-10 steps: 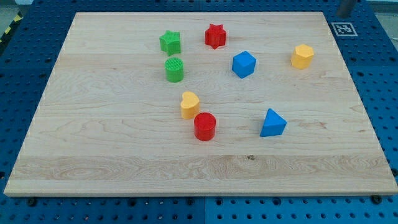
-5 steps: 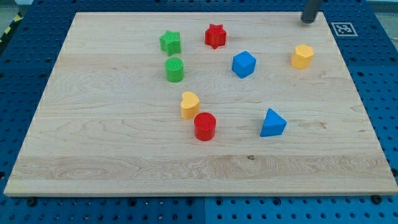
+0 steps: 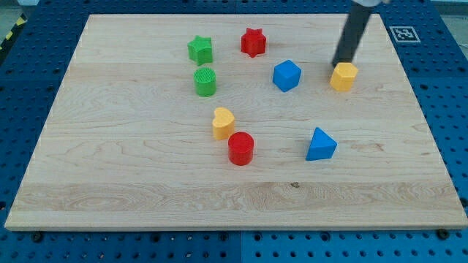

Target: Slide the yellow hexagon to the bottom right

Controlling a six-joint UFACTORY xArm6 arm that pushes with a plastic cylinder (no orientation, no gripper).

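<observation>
The yellow hexagon [image 3: 344, 76] sits on the wooden board [image 3: 131, 183] at the upper right. My rod comes down from the view's top, and my tip [image 3: 341, 63] touches the hexagon's top edge, just above it. A blue cube [image 3: 287, 75] lies to the hexagon's left. A blue pyramid-like block [image 3: 320, 145] lies below it.
A red star [image 3: 253, 42], a green star [image 3: 199, 50] and a green cylinder [image 3: 205, 82] stand at the upper middle. A yellow heart [image 3: 223, 123] and a red cylinder [image 3: 240, 148] sit near the centre. A fiducial tag [image 3: 404, 33] marks the top right corner.
My rod has come down from the top right corner to the hexagon's top edge. The yellow hexagon has slid a little down and left.
</observation>
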